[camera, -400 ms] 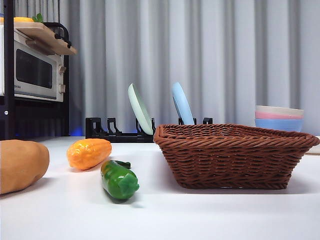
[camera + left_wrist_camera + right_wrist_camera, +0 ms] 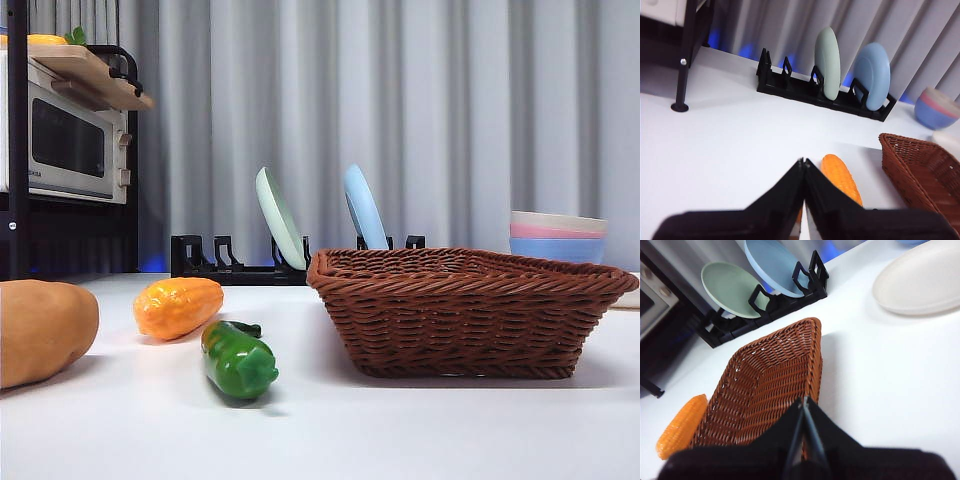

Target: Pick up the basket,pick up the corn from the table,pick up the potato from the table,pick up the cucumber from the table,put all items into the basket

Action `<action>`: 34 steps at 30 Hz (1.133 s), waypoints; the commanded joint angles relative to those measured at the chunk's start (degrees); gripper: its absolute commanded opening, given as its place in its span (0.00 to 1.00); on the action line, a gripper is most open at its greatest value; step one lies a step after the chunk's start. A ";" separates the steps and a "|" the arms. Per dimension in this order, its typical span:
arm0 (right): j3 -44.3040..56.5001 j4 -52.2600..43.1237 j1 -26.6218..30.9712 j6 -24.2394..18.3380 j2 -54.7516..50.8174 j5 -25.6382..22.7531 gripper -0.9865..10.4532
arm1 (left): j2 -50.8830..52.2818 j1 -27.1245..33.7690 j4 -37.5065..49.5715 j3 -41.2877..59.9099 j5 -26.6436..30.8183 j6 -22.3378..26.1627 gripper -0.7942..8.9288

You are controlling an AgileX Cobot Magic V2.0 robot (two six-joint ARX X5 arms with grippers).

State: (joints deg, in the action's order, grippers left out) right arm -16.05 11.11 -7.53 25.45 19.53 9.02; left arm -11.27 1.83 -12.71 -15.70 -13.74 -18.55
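With both the left gripper (image 2: 804, 165) and right gripper (image 2: 803, 402) pinched closed and empty, the right should spread its jaws and take the basket (image 2: 470, 310), at the frame's right, by its rim.

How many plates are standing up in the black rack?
2. A green plate stands in the rack's middle slots and a blue plate beside it, nearer the stacked bowls. A third, white plate lies flat on the table.

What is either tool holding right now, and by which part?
Nothing. Both the left tool and right tool are shut and empty, above the table.
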 commanded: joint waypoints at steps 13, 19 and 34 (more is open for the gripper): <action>-22.84 11.26 -0.02 -14.60 31.63 7.21 0.08 | -25.97 0.13 -13.40 -20.72 -4.11 14.32 0.08; -26.91 13.79 -0.02 -16.76 39.82 13.70 0.13 | -32.50 0.13 -12.59 -22.32 -9.20 14.29 0.14; -33.42 10.60 -0.02 -17.94 54.90 11.47 0.37 | -34.34 0.13 -12.00 -22.32 -9.05 14.08 0.41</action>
State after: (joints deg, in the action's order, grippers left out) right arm -48.56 21.69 -7.53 8.43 72.44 20.80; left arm -45.65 1.83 -25.19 -38.02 -22.65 -5.10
